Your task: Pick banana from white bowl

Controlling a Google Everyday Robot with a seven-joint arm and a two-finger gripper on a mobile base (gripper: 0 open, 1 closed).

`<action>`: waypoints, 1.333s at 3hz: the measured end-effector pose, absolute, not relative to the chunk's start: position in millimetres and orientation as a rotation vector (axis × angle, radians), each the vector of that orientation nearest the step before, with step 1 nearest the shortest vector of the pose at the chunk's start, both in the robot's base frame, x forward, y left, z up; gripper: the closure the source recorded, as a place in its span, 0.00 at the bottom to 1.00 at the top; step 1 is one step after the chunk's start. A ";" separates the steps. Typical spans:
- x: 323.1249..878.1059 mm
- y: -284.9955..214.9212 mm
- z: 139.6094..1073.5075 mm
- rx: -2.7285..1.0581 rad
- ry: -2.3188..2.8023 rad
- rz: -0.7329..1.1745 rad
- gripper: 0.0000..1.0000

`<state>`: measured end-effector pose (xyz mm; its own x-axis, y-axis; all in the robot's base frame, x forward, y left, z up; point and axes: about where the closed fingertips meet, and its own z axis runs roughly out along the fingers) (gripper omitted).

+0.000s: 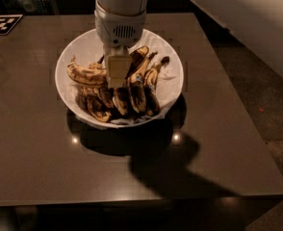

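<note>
The white bowl (173,78) stands on the dark table and holds a bunch of overripe bananas on crumpled white paper. The banana (86,74), long, curved, dull yellow with brown streaks, lies at the left of the bunch. Shorter, nearly black bananas (132,97) lie toward the bowl's front. My gripper (118,72) hangs straight down from the white wrist (121,30) into the middle of the bunch, just right of the banana's end. It covers the middle of the bunch.
The brown table (45,167) reaches its front edge near the bottom and its right edge toward the floor. A black-and-white marker tag (2,24) lies at the far left corner. My pale forearm runs along the upper right.
</note>
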<state>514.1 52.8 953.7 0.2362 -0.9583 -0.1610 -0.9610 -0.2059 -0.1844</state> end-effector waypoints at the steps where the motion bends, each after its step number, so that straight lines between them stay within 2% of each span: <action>1: 503.4 52.8 959.6 -2.253 1.805 0.014 1.00; 4: 444.5 54.9 991.4 -2.261 1.752 -0.027 1.00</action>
